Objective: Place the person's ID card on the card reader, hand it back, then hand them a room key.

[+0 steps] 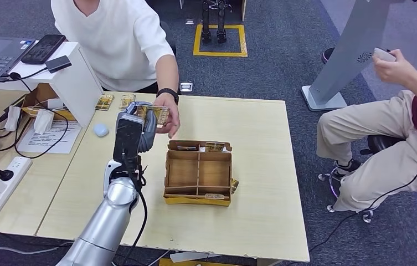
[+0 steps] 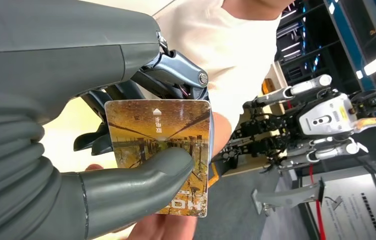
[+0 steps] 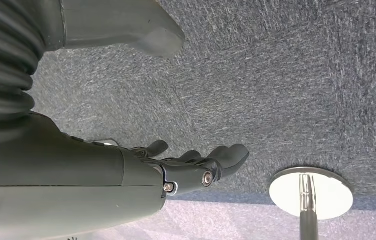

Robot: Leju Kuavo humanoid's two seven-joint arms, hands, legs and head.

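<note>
Now, step in hand: judged to be a card handover to the person in the white top, whose hand [image 1: 168, 113] reaches to the card.
How to do it well: keep the card level and steady, loosen the pinch only once the person's fingers have it, then draw back clear of the brown cardboard divided box [image 1: 197, 173].
Left hand [image 1: 135, 128]: grips the card between thick grey thumb [image 2: 136, 187] and darker fingers behind.
Right hand [image 3: 190, 167]: holds nothing, fingers loosely apart, above grey carpet.
Card location: raised over the pale wooden table [image 1: 261, 188], at the person's hand.
Card look: glossy golden-brown rectangular plastic card [image 2: 163, 150], rounded corners, printed scene, small white arrow and lettering.
</note>
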